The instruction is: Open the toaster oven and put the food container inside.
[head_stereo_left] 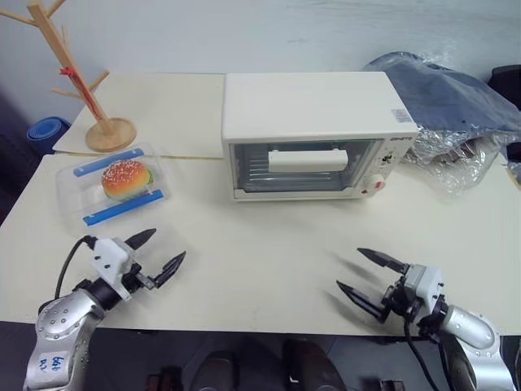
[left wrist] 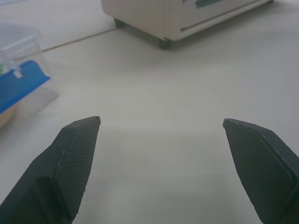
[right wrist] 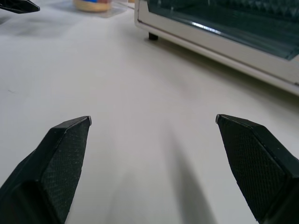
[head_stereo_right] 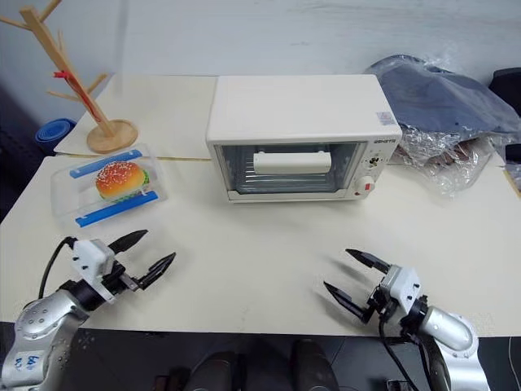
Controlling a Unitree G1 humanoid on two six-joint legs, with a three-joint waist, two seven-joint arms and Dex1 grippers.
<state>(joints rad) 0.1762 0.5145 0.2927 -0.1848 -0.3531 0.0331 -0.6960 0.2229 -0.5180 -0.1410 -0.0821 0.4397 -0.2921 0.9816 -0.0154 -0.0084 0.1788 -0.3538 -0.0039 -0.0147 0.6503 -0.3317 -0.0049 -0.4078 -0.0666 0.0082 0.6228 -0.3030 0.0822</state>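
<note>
A: Nearest the camera, both claws hover low over the near edge of the worktop (head_stereo_left: 269,252). Left claw (head_stereo_left: 160,252) sits at about eight o'clock in the head view, right claw (head_stereo_left: 370,277) at about four o'clock. Each has its black fingers spread wide with nothing between them.

B: Where are the task's things?

A: Toaster oven (head_stereo_left: 313,134) stands at twelve o'clock, well back from both claws, glass door shut and its white bar handle (head_stereo_left: 308,160) across the upper part of the door. Food container (head_stereo_left: 110,184) lies flat at ten o'clock, left of the oven and apart from it, lid clipped with two blue strips and the burger toy (head_stereo_left: 125,179) inside. It is just beyond the left claw, not touching it.

B: So which step is this?

A: I'd judge the very start: door closed, container untouched. Opening the oven comes first.

B: And what does that call for?

A: Probably a reach forward to the handle, closing on the bar, then a pull outward and down. With the door dropped, the container would be lifted by its long sides and carried through.

B: Arm pose?

A: Both forearms come in from the lower corners, claws roughly level and angled inward towards the middle of the worktop.
</note>
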